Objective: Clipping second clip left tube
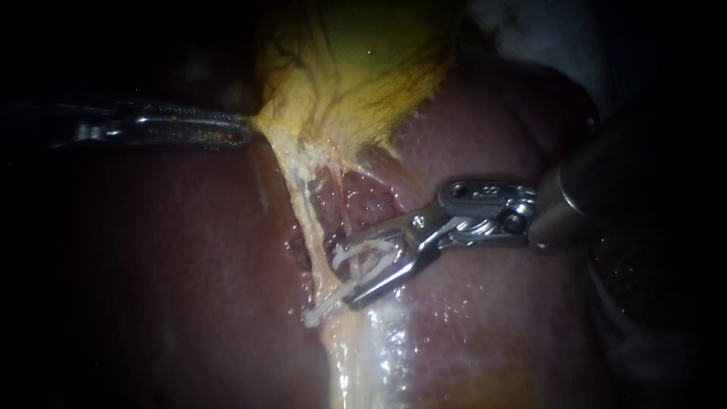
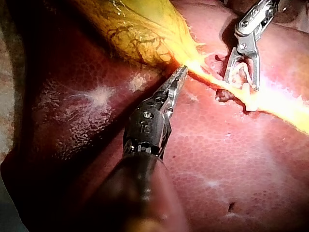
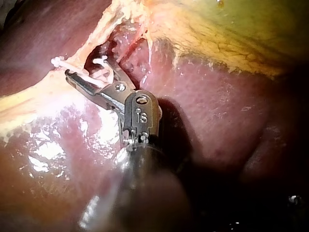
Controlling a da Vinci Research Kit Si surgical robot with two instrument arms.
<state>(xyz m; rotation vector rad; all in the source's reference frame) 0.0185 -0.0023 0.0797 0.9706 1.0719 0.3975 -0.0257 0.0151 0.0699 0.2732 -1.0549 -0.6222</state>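
My left instrument (image 1: 244, 130) comes in from the left, its jaws shut on the yellow edge of the gallbladder (image 1: 356, 68), which is drawn taut. A pale tube (image 1: 307, 212) runs down from that edge over the liver (image 1: 492, 318). My right instrument (image 1: 342, 274) stands with its jaws open just to the right of the tube, white clip material (image 1: 367, 254) between them. Another white clip (image 1: 322, 309) crosses the tube just below the lower jaw. The left wrist view shows my left instrument (image 2: 181, 72) on the gallbladder (image 2: 130, 24) and my right instrument (image 2: 240, 83) beyond it. The right wrist view shows my right instrument (image 3: 87, 67) beside the tube.
A thinner reddish strand (image 1: 344, 204) runs beside the tube in a raw dissected pocket. Wet, glistening liver (image 2: 231, 159) surrounds the site. Pale yellow tissue (image 1: 356, 356) continues below the clips. The edges of the endoscope view are dark.
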